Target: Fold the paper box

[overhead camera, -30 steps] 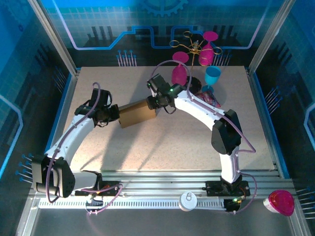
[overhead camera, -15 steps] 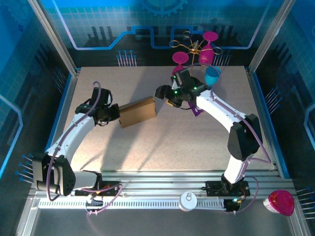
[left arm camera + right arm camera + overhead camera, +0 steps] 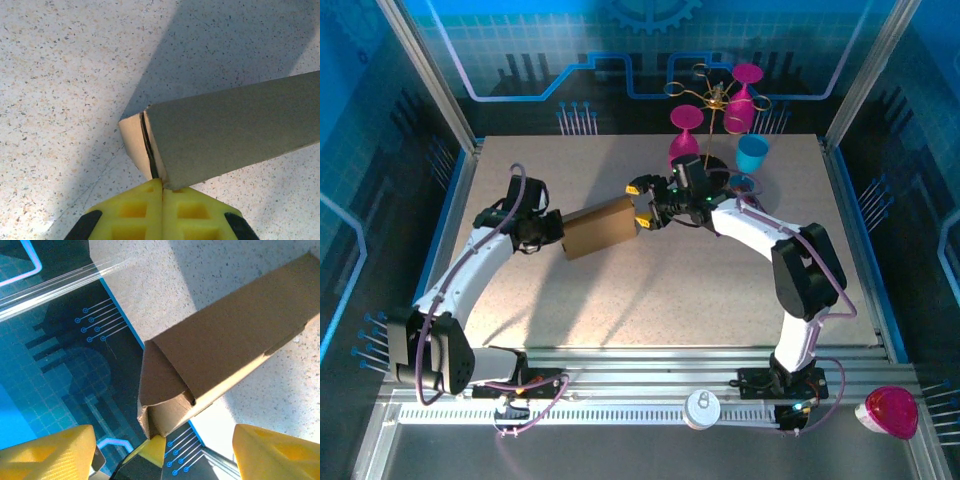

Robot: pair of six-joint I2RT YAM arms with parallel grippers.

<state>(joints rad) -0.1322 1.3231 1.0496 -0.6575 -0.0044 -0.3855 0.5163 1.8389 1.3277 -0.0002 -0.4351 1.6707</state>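
Observation:
The paper box, a brown cardboard carton, hangs above the table between both arms. My left gripper is shut on its left end. In the left wrist view the yellow fingers press together on the box's lower corner, next to a folded end flap. My right gripper stands open at the box's right end. In the right wrist view its yellow fingers are wide apart on either side of the box's open end, not touching it, where a curved flap is tucked in.
Pink goblets and a blue cup stand around a gold wire rack at the back right, close behind my right arm. A pink object and a white disc lie on the front rail.
My right gripper opened, let go of the box's right end, swung back toward the goblets, then returned to that end with its fingers apart. The left gripper kept holding the box in place.

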